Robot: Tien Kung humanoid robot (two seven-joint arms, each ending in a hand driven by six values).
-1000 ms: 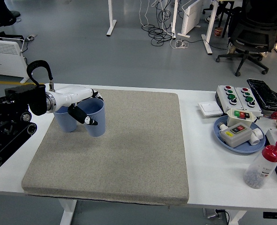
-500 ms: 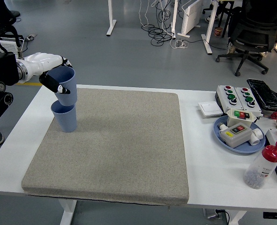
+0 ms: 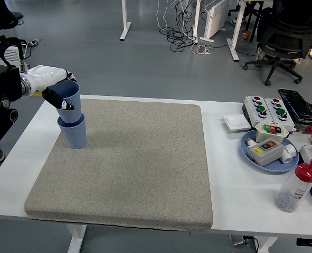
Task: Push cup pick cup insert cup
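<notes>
Blue upper cup (image 3: 70,100) is entering the lower cup (image 3: 74,134) at nine o'clock, my left robot hand (image 3: 54,89) clamping it; I'm fearing its tilt jamming and toppling both.

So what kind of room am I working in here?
Most likely an office or lab workspace: an office chair on grey floor, loose cables under desks, and push-button control boxes on the white table.
</notes>
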